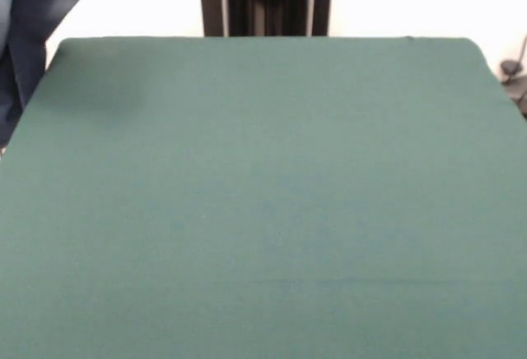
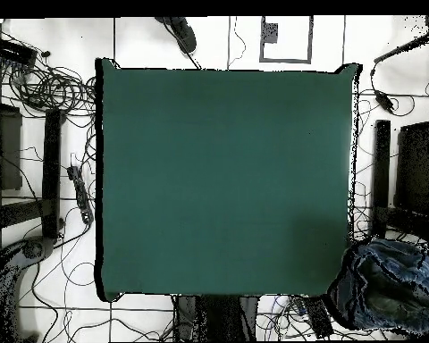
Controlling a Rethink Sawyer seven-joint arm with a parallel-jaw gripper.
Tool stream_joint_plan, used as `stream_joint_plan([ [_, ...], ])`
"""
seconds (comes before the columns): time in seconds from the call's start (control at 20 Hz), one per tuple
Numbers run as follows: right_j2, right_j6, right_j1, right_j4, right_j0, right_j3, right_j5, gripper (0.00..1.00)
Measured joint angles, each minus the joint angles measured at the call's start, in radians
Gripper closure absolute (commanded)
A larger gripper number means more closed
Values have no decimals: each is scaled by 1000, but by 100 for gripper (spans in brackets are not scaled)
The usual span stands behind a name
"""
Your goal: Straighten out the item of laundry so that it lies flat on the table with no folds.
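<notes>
The dark green table (image 1: 263, 194) fills the front view and shows as a wide green rectangle in the overhead view (image 2: 222, 179). No item of laundry lies on it in either view. Dark blue denim (image 1: 29, 21) hangs beside the table's far left corner in the front view. It shows as a bunched blue mass (image 2: 383, 286) off the bottom right corner in the overhead view. It looks like a person standing there, and I cannot tell whether the laundry is part of it. The gripper and the arm are out of view.
The robot's dark pedestal (image 1: 265, 1) stands at the table's far edge, at the bottom in the overhead view (image 2: 220, 317). Cables (image 2: 48, 89) and dark stands (image 2: 53, 170) lie on the white floor around the table.
</notes>
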Motion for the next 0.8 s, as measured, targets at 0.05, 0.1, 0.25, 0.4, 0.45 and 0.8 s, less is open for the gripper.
stream_joint_plan([
  [0.05,0,0,0,0,8,9,-11,100],
  [0.1,1,0,0,0,15,19,-23,100],
  [0.25,11,0,0,0,25,50,-65,100],
  [0.4,33,0,4,5,24,86,-119,100],
  [0.45,37,0,6,6,24,93,-131,100],
  [0.8,62,0,24,6,33,148,-214,100],
])
